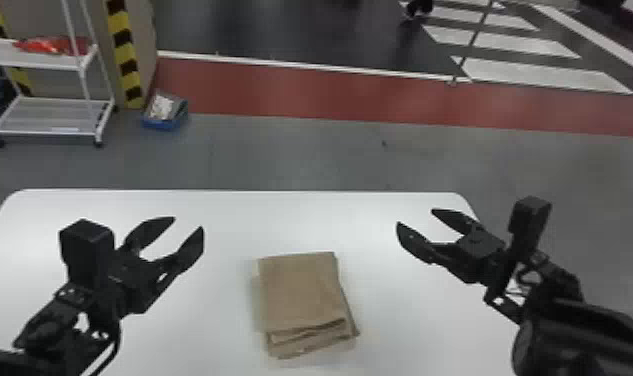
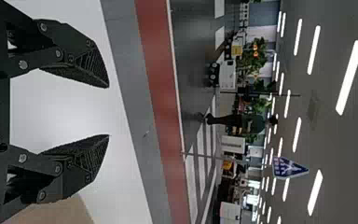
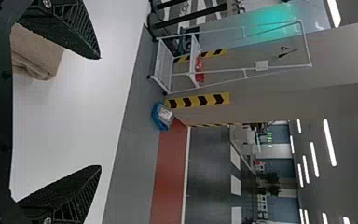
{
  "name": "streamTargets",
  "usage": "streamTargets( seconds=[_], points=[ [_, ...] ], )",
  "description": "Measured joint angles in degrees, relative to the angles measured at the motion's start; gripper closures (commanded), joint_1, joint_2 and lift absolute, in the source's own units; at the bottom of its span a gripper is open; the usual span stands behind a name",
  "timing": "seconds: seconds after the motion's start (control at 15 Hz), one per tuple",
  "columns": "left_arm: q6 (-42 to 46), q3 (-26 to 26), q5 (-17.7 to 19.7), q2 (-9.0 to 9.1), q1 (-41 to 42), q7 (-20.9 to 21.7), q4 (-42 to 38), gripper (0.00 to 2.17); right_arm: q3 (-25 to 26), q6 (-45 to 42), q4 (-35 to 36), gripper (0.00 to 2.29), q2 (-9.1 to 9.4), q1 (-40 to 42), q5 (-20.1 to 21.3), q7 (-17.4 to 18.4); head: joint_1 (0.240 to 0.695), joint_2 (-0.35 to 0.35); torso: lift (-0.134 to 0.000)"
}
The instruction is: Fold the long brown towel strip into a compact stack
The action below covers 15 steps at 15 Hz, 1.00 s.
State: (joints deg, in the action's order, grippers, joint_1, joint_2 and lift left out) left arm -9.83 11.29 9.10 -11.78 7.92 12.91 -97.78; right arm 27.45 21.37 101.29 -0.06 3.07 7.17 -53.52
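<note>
The brown towel (image 1: 302, 292) lies folded in a layered, roughly rectangular stack near the middle of the table, its layers slightly offset at the near edge. To its left, my left gripper (image 1: 188, 231) is held open with nothing between its fingers. On the other side, farther off, my right gripper (image 1: 415, 220) also stands open and holds nothing. In the left wrist view, the left gripper (image 2: 108, 111) has its fingers spread, with part of the towel (image 2: 56, 212) beside them. The right wrist view has the right gripper (image 3: 100, 112) wide apart, near the towel's folded edge (image 3: 37, 53).
The white table (image 1: 300, 215) has its far edge beyond both grippers. On the floor behind stand a white shelf cart (image 1: 55, 115) and a blue bin (image 1: 165, 112), near a striped yellow and black post (image 1: 125, 55).
</note>
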Motion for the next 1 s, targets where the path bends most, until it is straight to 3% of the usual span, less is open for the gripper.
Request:
streamTargets(
  seconds=[0.13, 0.33, 0.67, 1.0],
  points=[
    [1.30, 0.11, -0.90, 0.45, -2.08, -1.60, -0.25, 0.02, -0.29, -2.16, -0.81, 0.05, 0.05, -0.47, -2.63, 2.02, 0.695, -0.204, 0.000],
    [4.22, 0.49, -4.49, 2.70, -6.50, -6.21, 1.80, 0.02, -2.34, -4.80, -3.96, 0.06, 0.06, -3.03, -3.86, 7.56, 0.695, -0.187, 0.000],
    [18.95, 2.54, -4.44, 4.32, -10.09, -14.13, 10.57, 0.02, -4.28, -12.86, -13.17, 0.06, 0.06, -9.11, -4.24, 13.26, 0.665, -0.163, 0.000],
    [20.75, 3.22, -3.23, 4.37, -13.83, -13.52, 18.65, 0.02, -2.95, -22.62, -23.06, 0.06, 0.06, -13.50, -4.41, 14.68, 0.664, -0.164, 0.000]
  ],
)
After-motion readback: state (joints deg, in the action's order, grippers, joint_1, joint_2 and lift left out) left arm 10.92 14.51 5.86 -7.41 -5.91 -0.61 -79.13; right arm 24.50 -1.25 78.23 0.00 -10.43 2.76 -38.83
